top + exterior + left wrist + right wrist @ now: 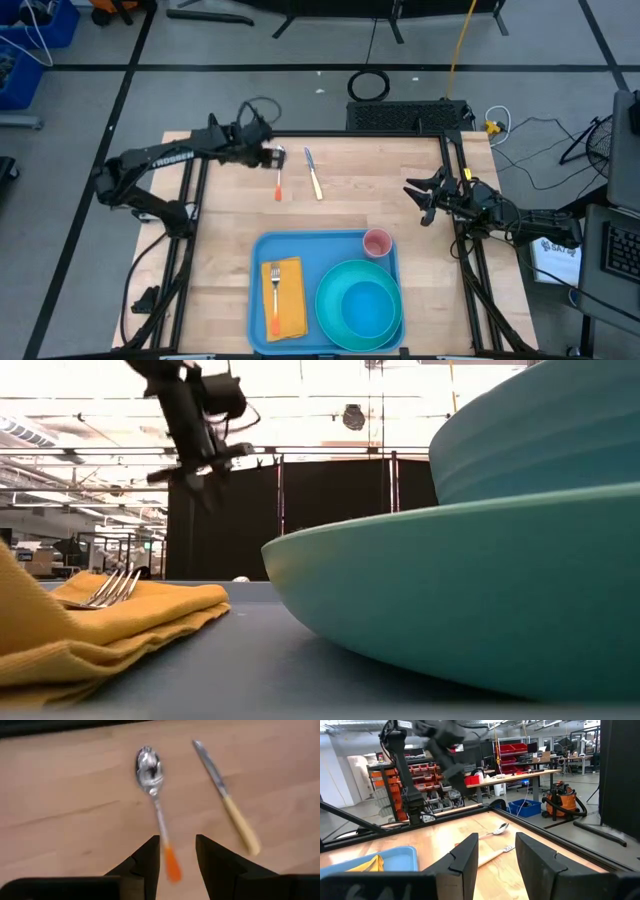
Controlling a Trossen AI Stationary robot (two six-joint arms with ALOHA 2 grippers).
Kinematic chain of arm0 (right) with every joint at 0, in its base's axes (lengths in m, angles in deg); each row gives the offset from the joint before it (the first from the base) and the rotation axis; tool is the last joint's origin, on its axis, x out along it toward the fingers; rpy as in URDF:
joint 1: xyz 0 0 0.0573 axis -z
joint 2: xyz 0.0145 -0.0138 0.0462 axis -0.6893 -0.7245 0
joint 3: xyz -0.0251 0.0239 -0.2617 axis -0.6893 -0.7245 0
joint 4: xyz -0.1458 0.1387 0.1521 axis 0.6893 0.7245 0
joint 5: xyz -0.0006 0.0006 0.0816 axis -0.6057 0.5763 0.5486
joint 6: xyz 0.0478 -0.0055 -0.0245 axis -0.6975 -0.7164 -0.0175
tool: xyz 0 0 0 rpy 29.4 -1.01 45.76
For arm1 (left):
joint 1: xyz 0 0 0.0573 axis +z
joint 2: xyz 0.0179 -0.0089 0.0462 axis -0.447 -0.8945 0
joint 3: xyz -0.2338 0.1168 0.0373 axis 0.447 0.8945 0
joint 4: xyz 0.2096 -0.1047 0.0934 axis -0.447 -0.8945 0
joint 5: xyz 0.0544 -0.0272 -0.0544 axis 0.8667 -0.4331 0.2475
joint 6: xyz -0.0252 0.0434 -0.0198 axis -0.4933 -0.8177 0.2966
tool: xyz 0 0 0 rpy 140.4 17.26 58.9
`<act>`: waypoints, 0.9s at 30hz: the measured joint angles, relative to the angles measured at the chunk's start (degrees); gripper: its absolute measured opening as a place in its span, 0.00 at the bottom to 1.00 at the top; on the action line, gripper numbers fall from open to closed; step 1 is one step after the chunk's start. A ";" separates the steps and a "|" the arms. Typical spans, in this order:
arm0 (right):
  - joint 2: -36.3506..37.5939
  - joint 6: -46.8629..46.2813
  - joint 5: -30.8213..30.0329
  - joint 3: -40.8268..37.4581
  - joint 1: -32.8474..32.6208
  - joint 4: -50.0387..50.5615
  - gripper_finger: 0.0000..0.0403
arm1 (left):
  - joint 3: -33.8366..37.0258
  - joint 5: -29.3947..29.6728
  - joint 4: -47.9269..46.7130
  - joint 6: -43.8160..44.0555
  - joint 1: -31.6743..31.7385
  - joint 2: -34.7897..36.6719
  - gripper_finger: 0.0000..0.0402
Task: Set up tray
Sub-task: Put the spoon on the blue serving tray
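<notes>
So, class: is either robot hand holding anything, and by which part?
Nothing is held. The left hand hovers open above the orange-handled metal spoon; the right hand is open and empty.

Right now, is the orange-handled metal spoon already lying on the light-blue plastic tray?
No, the spoon lies on the bare wooden table, apart from the tray.

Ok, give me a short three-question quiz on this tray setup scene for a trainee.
1. True or false: the fork lies on the napkin.
2. Which handle does the left gripper hover above?
A. spoon
B. knife
C. fork
3. Fill in: the pink cup stands in the ___, beside the bowl.

Key: 1 true; 2 A; 3 tray. The right gripper waits with fingers apart at the table's right edge.
</notes>
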 joint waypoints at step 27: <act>-0.01 -0.02 0.00 0.01 0.00 0.00 0.31 | 1.68 -6.87 14.86 1.71 2.84 -23.40 0.33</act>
